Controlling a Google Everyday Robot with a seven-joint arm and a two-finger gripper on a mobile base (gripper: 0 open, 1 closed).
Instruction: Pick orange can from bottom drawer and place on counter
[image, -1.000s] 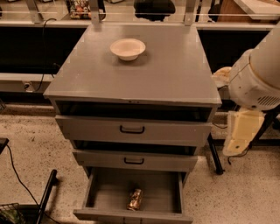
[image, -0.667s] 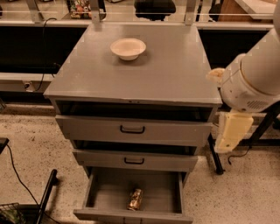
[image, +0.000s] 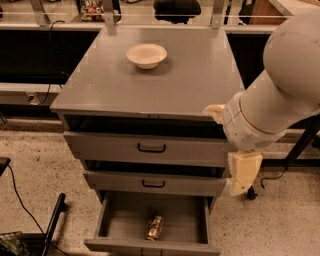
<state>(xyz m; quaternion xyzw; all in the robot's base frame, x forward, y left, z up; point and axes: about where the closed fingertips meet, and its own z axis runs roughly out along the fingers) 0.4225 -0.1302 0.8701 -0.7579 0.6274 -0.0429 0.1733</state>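
Observation:
The orange can (image: 154, 227) lies on its side in the open bottom drawer (image: 112, 220), near the drawer's front middle. The counter (image: 150, 85) is the flat grey top of the cabinet. My white arm comes in from the right and covers the cabinet's right front corner. My gripper (image: 241, 186) hangs as a cream-coloured piece below the arm, beside the right end of the middle drawer, above and to the right of the can. It holds nothing that I can see.
A white bowl (image: 146, 55) stands on the counter towards the back. The two upper drawers (image: 150, 148) with black handles are slightly open. A black cable (image: 20, 197) and a black bar (image: 54, 220) lie on the speckled floor at left.
My arm has moved left and closer to the cabinet, and now overlaps its right front corner. The gripper has come in beside the drawers. The can has not moved.

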